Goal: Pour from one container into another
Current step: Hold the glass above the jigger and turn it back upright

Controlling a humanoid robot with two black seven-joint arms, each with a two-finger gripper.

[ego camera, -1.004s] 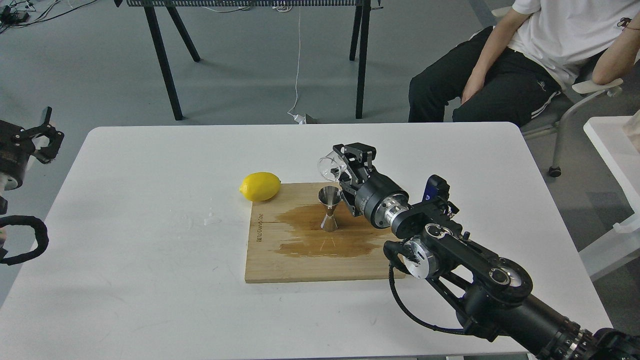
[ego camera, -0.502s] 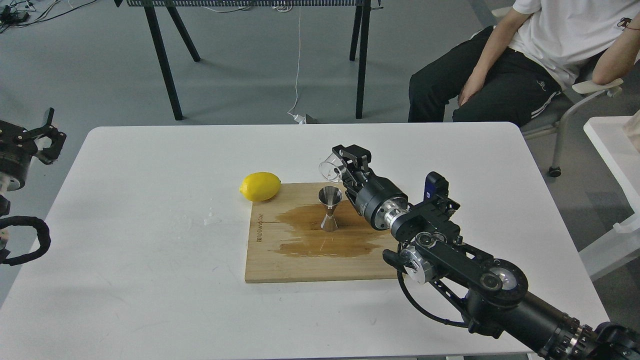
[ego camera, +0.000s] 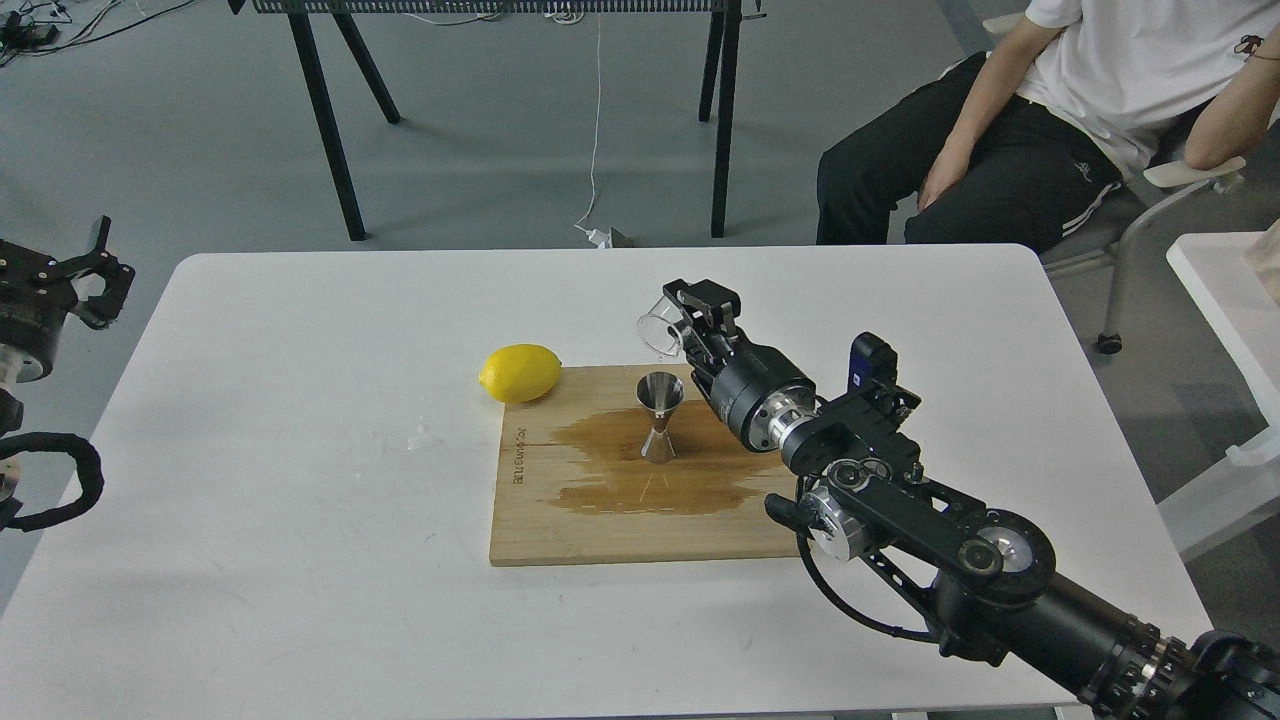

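Observation:
The steel hourglass jigger [ego camera: 660, 417] stands upright on the wooden board [ego camera: 560, 520], inside a dark wet stain. My right gripper [ego camera: 688, 322] is shut on the small clear glass cup [ego camera: 660, 333], which hangs tilted with its mouth toward the left, just above and behind the jigger's mouth. No liquid stream is visible. My left gripper [ego camera: 85, 270] sits off the table's left edge, away from both containers, its fingers spread with nothing between them.
A yellow lemon [ego camera: 520, 373] lies at the board's far left corner. A few water drops [ego camera: 424, 437] sit on the white table [ego camera: 300, 560] left of the board. A seated person [ego camera: 1050, 130] is beyond the far right corner.
The right gripper with the cup has shifted slightly and the cup's tilt has grown a little. The jigger, lemon and left arm have barely moved.

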